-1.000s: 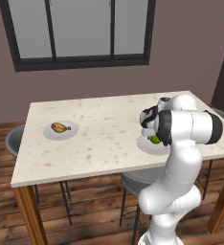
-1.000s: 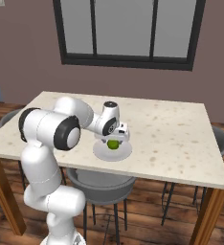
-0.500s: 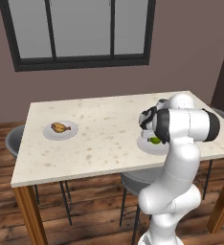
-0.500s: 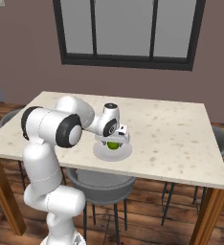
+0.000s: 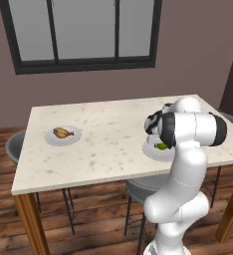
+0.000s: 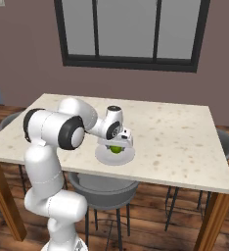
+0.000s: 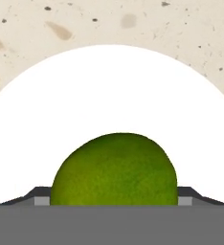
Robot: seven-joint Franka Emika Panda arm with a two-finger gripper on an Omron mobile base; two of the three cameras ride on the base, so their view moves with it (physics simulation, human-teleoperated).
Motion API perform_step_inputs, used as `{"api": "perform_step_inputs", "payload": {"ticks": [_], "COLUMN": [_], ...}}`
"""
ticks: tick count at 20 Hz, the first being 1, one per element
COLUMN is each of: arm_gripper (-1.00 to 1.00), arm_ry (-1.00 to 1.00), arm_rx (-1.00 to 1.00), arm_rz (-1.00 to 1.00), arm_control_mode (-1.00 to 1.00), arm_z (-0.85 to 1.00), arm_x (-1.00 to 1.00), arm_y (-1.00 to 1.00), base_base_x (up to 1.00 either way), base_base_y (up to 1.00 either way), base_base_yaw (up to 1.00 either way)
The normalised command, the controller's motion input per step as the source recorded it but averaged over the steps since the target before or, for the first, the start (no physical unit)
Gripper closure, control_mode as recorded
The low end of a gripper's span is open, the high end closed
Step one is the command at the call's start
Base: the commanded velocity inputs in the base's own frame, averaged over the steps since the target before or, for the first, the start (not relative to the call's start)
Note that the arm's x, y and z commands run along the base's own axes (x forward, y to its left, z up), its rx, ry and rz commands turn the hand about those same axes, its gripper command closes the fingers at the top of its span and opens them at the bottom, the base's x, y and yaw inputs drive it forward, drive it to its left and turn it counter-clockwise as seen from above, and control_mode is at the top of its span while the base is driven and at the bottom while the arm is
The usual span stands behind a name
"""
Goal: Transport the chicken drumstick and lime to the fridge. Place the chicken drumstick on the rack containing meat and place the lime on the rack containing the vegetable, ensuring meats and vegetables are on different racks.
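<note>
- The small, smooth, round bright-green lime (image 7: pixel 115 170) sits on a round white plate (image 7: pixel 114 91) near the right front edge of the speckled cream stone counter (image 5: pixel 108 134), by the robot's near side.
- The tool (image 6: pixel 117 145) is down over that plate with the lime between its dark finger tips (image 7: pixel 37 197). In the hand view a tip shows on each side of the fruit, close against it, but I cannot tell whether they are pressing on it or merely flanking it.
- The golden-brown roasted chicken drumstick (image 5: pixel 62 132) lies on a second white plate (image 5: pixel 73 140) toward the counter's left edge, well apart from the arm.
- Handling, as a judgement: the lime looks light and firm, with a slick rind and no flat faces, so it may roll or squirt out of an off-centre pinch. Taking it across its widest middle seems safest (a hold near the top would likely slip).
- The hand view gives the lime's pebbled skin and its place between the tips. The right base view shows the tool low over the plate, with the lime just under the wrist.
- The left base view alone takes in the drumstick and its plate; there the white forearm covers most of the lime's plate, leaving a sliver of green (image 5: pixel 162 146).
</note>
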Motion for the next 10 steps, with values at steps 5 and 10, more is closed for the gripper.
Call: {"api": "perform_step_inputs", "payload": {"ticks": [5, 10], "arm_gripper": [1.0, 1.0], "arm_ry": [-0.03, 0.0], "arm_rx": [0.0, 0.01], "arm_rz": [-0.06, -0.05], "arm_control_mode": [-1.0, -1.0], "arm_z": [0.13, 0.84], "arm_x": [-0.63, -0.9], "arm_y": [0.03, 0.07], "base_base_x": [0.0, 0.0], "base_base_y": [0.0, 0.0], "base_base_yaw": [0.0, 0.0]}}
